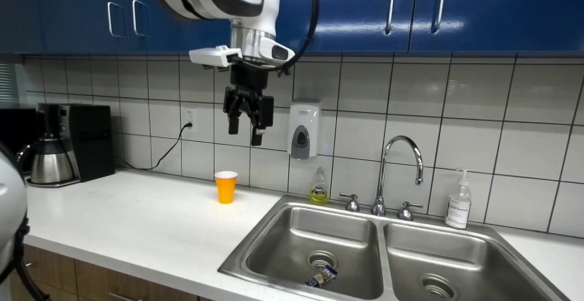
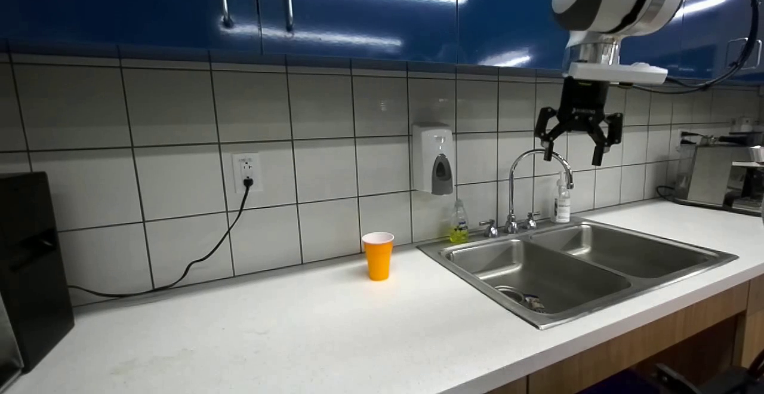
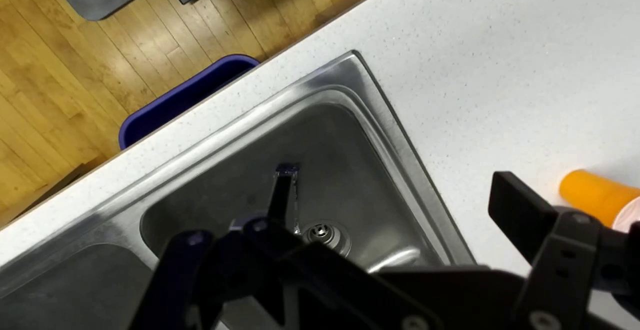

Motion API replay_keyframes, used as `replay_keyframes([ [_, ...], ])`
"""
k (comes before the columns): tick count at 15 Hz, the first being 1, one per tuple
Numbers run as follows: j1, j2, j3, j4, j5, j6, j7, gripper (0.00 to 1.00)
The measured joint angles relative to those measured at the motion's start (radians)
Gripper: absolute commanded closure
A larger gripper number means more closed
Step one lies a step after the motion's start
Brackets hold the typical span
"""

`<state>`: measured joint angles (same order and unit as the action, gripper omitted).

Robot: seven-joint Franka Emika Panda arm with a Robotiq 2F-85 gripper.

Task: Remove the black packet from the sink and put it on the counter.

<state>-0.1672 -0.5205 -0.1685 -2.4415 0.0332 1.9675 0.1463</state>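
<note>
The black packet (image 1: 321, 276) is a small dark wrapper with lighter print. It lies in the basin of the steel sink (image 1: 384, 257) nearer the cup, beside the drain. It also shows in an exterior view (image 2: 534, 304), partly behind the sink rim. In the wrist view a finger covers much of the packet (image 3: 287, 168); its dark end and one edge show. My gripper (image 1: 245, 136) is open and empty, high above the counter and sink, well apart from the packet; it also shows in an exterior view (image 2: 573, 158). The white counter (image 2: 286, 334) runs beside the sink.
An orange cup (image 1: 226, 188) stands on the counter near the wall. A chrome faucet (image 1: 382, 173), a yellow-green soap bottle (image 1: 319, 189) and a pump bottle (image 1: 458, 205) stand along the sink's back. A wall dispenser (image 1: 304, 130) hangs above. A coffee maker (image 1: 68, 146) stands at the far end.
</note>
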Motion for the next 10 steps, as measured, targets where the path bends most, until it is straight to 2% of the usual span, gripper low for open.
replay_keyframes([
  [6, -0.027, 0.168, -0.047, 0.0, 0.0, 0.176, -0.004, 0.0],
  [10, -0.037, 0.282, -0.086, 0.014, 0.0, 0.252, -0.02, 0.0],
])
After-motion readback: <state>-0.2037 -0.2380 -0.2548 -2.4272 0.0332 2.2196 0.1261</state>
